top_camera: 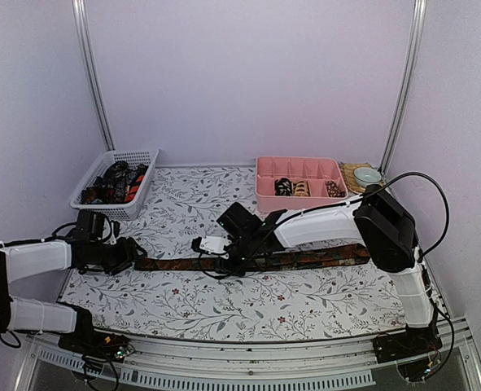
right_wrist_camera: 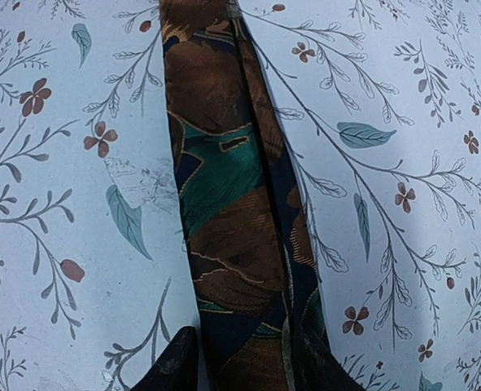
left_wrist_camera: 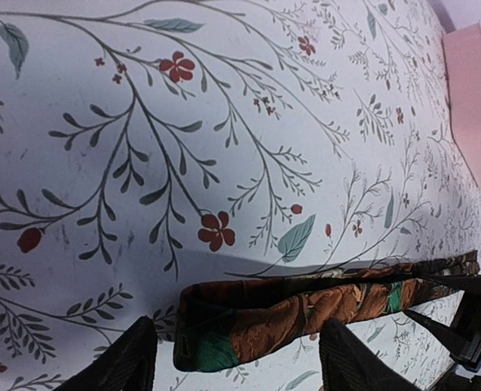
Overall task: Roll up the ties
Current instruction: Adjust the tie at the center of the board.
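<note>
A long dark brown tie point(top_camera: 305, 258) with green and orange patterning lies stretched left to right across the floral tablecloth. Its folded left end point(left_wrist_camera: 224, 326) sits between the fingers of my left gripper point(left_wrist_camera: 236, 362), which is open and straddles it without touching. My left gripper point(top_camera: 133, 254) is at the tie's left tip in the top view. Near the tie's middle, my right gripper point(top_camera: 230, 262) is down on it. The tie point(right_wrist_camera: 240, 228) runs between that gripper's fingertips point(right_wrist_camera: 248, 371), which close on its edges.
A white mesh basket point(top_camera: 130, 155) at the back left holds several dark and orange-red ties point(top_camera: 114, 183). A pink compartment tray point(top_camera: 299, 161) at the back right holds coiled ties point(top_camera: 293, 188). A small bowl point(top_camera: 368, 174) sits beside the tray.
</note>
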You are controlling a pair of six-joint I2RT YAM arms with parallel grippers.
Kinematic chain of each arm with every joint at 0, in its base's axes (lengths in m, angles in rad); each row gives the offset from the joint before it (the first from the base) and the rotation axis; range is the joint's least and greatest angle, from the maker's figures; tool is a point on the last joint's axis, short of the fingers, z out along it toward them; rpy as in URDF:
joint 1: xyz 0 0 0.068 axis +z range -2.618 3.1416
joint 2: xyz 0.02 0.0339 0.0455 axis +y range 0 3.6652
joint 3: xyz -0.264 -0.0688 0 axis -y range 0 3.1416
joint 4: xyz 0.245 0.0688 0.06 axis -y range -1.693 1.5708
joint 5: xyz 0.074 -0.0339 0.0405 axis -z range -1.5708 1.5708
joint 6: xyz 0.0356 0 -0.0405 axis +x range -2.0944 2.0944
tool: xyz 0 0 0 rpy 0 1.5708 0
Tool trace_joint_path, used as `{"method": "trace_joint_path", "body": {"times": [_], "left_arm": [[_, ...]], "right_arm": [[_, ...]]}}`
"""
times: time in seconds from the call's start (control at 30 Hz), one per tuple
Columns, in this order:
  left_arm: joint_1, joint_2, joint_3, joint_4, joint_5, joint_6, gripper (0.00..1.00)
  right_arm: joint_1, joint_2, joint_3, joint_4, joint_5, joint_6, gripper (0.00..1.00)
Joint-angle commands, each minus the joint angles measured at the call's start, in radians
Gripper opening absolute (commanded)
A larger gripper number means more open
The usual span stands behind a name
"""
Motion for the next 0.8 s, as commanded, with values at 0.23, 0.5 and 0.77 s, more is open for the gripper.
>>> {"method": "trace_joint_path", "body": {"times": [0.23, 0.5, 0.77], "left_arm": [[0.013, 0.006, -0.016, 0.027, 0.0, -0.006, 0.69], [0.019, -0.09, -0.141, 0.211, 0.006, -0.052, 0.72], [0.039, -0.092, -0.253, 0.328, 0.036, -0.079, 0.7]], "right_arm": [[0.009, -0.02, -0.04, -0.145, 0.063, 0.0, 0.56], [0.0, -0.065, 0.045, -0.246, -0.109, 0.029, 0.66], [-0.04, -0.063, 0.129, -0.313, -0.281, 0.087, 0.66]]}}
